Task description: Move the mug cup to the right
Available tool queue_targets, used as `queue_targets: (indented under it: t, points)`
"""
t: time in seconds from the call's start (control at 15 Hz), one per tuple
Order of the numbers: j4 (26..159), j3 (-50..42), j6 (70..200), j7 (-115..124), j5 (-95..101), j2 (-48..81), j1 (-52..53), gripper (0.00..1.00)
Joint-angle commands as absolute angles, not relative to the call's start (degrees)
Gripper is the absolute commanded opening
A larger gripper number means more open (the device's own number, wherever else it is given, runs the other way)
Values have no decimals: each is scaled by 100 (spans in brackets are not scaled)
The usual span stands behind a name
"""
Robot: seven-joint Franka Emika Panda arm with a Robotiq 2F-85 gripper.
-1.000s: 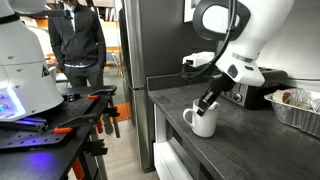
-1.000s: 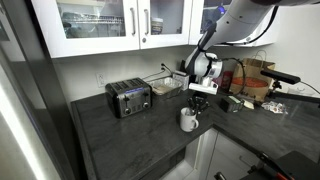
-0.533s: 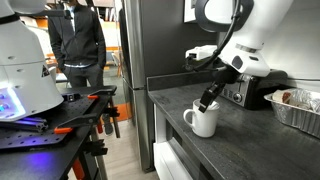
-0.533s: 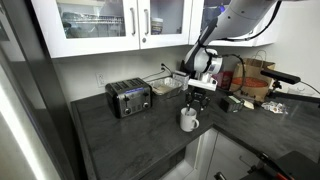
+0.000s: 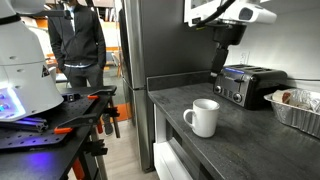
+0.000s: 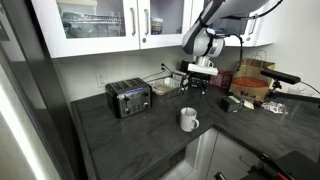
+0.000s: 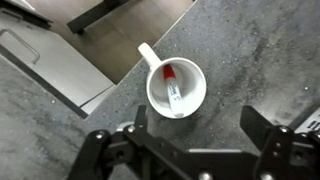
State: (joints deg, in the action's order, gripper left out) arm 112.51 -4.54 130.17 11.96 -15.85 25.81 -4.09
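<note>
The white mug cup (image 5: 203, 117) (image 6: 188, 120) stands upright on the dark counter, free of the arm. From the wrist view the mug cup (image 7: 173, 88) lies straight below, handle pointing toward the counter edge. A white stick with a red tip (image 7: 172, 85) lies inside it. My gripper (image 5: 217, 77) (image 6: 200, 89) (image 7: 200, 128) hangs well above the mug, open, with nothing between its fingers (image 7: 262, 125).
A black-and-silver toaster (image 5: 245, 85) (image 6: 129, 98) stands behind the mug. A foil tray (image 5: 298, 108) sits by it on the counter. A wire basket (image 6: 165, 85) and boxes (image 6: 255, 85) line the back. The counter's front edge (image 7: 110, 92) runs close to the mug.
The gripper opened, let go of the mug and rose straight up. The mug stays standing on the counter.
</note>
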Motion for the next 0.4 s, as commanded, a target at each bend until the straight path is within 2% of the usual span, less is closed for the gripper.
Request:
queue_targets:
  t: [0.0, 0.33]
  points:
    - [11763, -481, 13063, 1120, -858, 1935, -127, 100]
    - [12101, -304, 13206, 1269, -390, 1423, 155, 100]
